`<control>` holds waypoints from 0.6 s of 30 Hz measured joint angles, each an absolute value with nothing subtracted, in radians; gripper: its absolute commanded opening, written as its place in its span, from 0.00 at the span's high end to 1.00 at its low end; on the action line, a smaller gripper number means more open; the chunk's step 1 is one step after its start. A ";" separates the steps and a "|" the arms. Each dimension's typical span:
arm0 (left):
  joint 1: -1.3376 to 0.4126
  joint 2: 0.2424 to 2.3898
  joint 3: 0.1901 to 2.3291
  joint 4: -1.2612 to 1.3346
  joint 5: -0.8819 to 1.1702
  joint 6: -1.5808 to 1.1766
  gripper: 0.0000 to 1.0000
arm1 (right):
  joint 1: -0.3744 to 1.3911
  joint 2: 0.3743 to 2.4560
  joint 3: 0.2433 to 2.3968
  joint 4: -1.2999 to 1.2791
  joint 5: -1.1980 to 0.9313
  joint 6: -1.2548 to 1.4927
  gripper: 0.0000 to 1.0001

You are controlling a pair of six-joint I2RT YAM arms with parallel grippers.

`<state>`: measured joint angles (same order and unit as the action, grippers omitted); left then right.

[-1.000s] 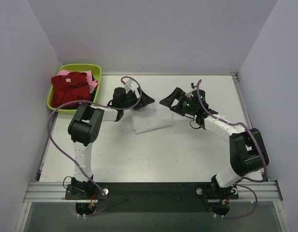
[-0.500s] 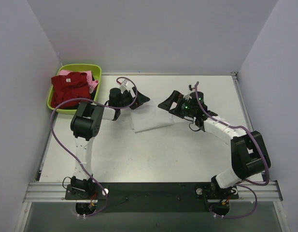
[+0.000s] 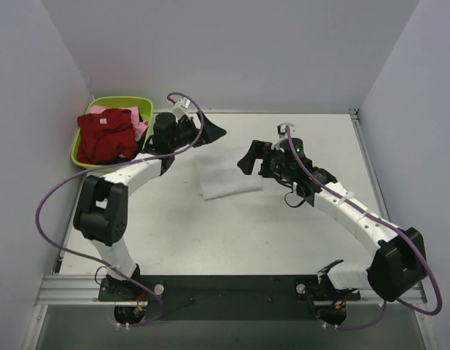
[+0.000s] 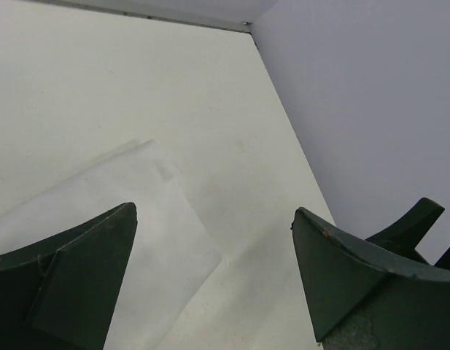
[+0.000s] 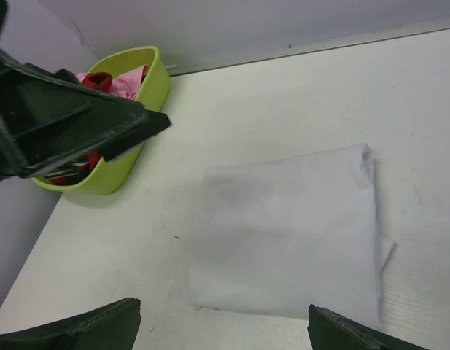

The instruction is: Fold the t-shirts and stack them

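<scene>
The white t-shirt (image 3: 228,176) lies folded into a small rectangle on the table; it also shows in the right wrist view (image 5: 294,230) and in the left wrist view (image 4: 130,219). The dark red t-shirt (image 3: 106,135) and the pink t-shirt (image 3: 141,128) lie in the lime-green basin (image 3: 137,103). My left gripper (image 3: 210,133) is open and empty, raised above the table behind the white shirt's left part. My right gripper (image 3: 246,158) is open and empty, just right of the white shirt, raised above it.
The basin stands at the table's far left corner against the wall and shows in the right wrist view (image 5: 148,84). Grey walls close in the table on three sides. The left arm's purple cable loops over the table's left side.
My left gripper has lifted and moved back and left, away from the white shirt toward the basin. My right arm has stretched out and raised its gripper. The white shirt stays put.
</scene>
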<state>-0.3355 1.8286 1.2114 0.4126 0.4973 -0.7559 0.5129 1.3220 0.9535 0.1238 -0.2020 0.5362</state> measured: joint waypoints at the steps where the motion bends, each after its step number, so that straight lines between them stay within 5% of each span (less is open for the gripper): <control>1: -0.348 1.773 1.211 0.374 0.465 -0.730 0.03 | 0.519 1.299 0.953 0.109 -0.185 0.525 0.00; 18: -0.474 1.203 0.999 -0.261 0.007 -0.537 0.03 | 0.646 1.024 0.950 -0.126 0.054 0.436 0.00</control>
<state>-0.4740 1.2034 0.9989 -0.2607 0.0074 -0.5369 0.6464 1.0241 0.9497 -0.1261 0.0540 0.4362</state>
